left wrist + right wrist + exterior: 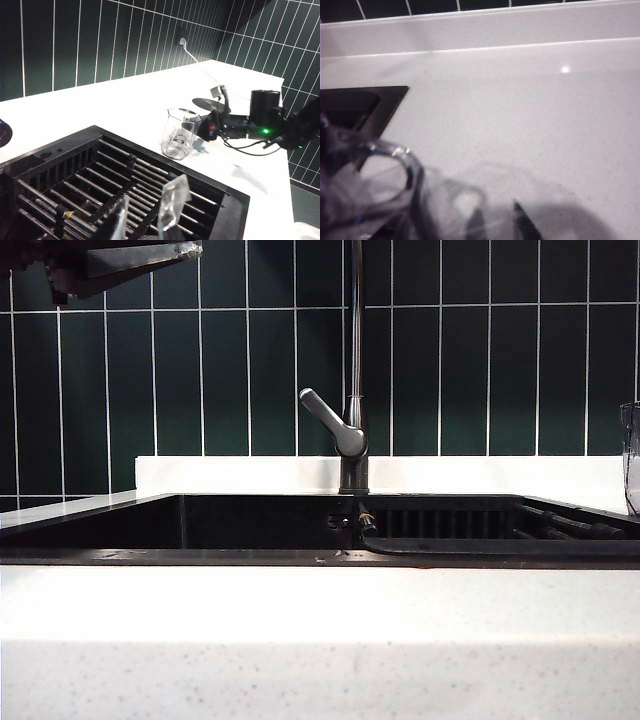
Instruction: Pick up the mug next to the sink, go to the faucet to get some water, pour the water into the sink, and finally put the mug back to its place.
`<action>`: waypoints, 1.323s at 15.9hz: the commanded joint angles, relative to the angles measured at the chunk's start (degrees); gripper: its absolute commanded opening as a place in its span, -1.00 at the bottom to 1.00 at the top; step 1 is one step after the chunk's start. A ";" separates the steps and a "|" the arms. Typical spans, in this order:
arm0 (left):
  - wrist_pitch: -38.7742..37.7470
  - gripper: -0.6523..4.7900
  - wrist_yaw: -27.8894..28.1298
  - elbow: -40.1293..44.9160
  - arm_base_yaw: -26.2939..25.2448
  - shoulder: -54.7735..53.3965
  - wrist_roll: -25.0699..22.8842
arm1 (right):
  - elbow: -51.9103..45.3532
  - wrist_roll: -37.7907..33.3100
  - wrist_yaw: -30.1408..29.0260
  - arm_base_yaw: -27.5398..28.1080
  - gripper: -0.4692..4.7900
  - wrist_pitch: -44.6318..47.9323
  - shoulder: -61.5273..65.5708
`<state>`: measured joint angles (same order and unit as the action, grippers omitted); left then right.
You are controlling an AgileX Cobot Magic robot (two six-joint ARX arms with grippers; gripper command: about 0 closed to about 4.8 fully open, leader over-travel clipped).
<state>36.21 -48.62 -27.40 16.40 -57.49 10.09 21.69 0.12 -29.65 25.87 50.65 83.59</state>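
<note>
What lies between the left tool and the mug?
Left wrist view: from the left tool, the sink's black rack, then bare white counter, to the mug; right tool beside it.

Our left gripper (147, 212) hangs about level, its clear fingers (172, 200) a narrow gap apart with nothing between them. Our right gripper (495, 225) sits low over the surface, blurred; its jaws seem spread. The right arm (265, 125) reaches in level.
</note>
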 commanded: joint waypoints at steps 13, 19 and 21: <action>-0.52 1.00 4.46 -1.95 0.02 -6.27 -5.14 | 3.63 1.64 -2.25 -0.04 -0.10 0.55 4.07; 0.96 1.00 3.48 -11.17 -0.02 -16.87 -8.15 | 3.63 1.62 -2.21 -0.02 -0.84 0.61 5.55; 1.03 0.93 2.08 -15.72 -1.05 -22.29 -8.13 | 3.63 0.50 -2.71 -0.04 -0.84 0.68 5.55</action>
<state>36.80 -45.01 -41.98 15.99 -78.67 2.31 25.21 1.56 -31.66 25.85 50.28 89.27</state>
